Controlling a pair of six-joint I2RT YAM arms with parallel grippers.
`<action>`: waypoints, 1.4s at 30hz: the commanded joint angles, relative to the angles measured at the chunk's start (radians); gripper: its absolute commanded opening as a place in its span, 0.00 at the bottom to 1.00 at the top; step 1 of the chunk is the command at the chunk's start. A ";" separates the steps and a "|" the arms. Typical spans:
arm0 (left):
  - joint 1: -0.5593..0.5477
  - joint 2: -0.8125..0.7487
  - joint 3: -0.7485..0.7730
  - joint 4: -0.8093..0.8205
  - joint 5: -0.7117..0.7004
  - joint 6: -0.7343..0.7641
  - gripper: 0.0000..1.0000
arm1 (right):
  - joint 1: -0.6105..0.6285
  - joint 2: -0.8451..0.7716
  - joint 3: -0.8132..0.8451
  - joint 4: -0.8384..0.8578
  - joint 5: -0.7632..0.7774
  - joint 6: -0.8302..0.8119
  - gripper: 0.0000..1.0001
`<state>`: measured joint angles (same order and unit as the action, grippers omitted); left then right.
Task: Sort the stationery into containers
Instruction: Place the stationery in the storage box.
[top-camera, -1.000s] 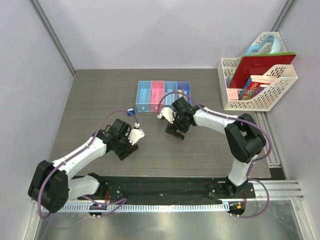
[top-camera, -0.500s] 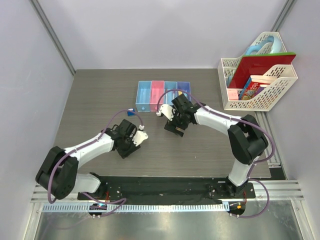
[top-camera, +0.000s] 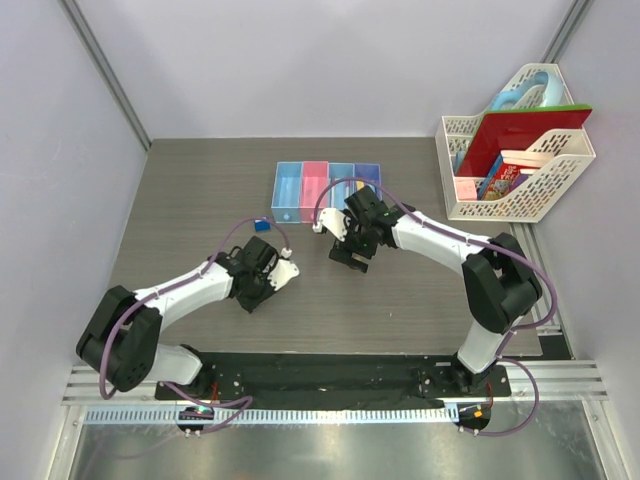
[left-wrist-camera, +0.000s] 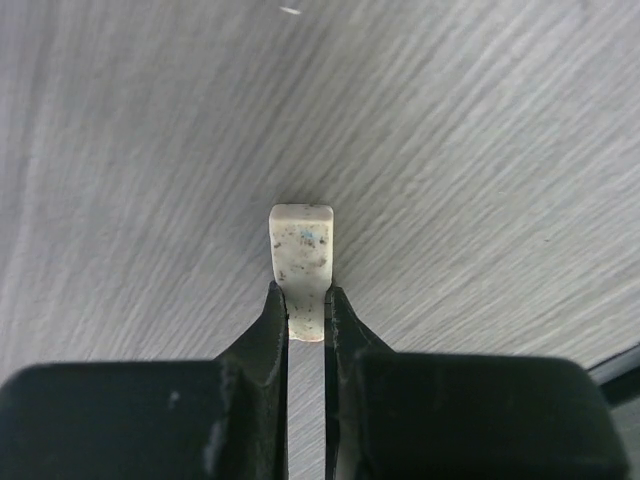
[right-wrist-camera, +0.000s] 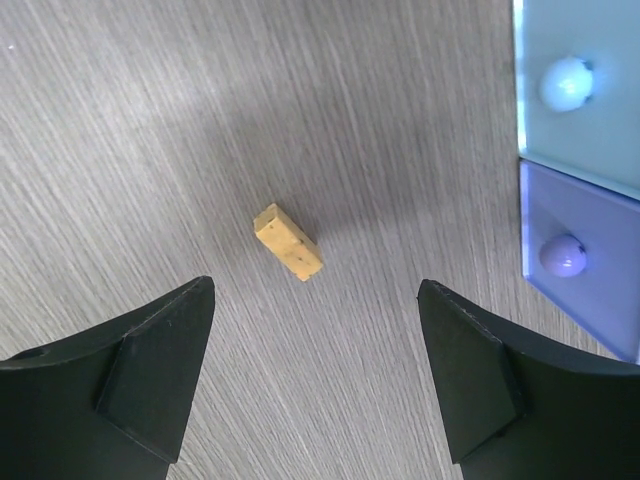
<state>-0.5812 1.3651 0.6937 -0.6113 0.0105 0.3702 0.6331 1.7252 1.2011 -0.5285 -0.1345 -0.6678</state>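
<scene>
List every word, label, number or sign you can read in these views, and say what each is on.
None can be read.
Book covers in the white basket: coloured print, too small to read.
Beige eraser: only specks, no lettering.
Tan eraser: no marking shows.
Bins: no labels show.

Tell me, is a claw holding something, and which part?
The left claw pinches the speckled white eraser by its near end. The right claw holds nothing.

Beige eraser (left-wrist-camera: 303, 268) between end effector (left-wrist-camera: 305, 318) fingers
</scene>
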 joint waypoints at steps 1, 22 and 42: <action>0.003 -0.067 0.038 0.016 -0.070 -0.010 0.00 | 0.007 0.017 0.003 -0.008 -0.050 -0.038 0.88; 0.133 0.308 0.731 0.177 -0.090 -0.086 0.00 | 0.011 0.119 0.005 0.062 -0.037 -0.032 0.31; 0.167 0.713 1.072 0.191 -0.098 -0.071 0.04 | 0.011 -0.082 0.000 -0.004 -0.039 -0.016 0.01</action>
<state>-0.4213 2.0445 1.7329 -0.4595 -0.0818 0.2951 0.6395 1.7767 1.1847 -0.5217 -0.1585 -0.6941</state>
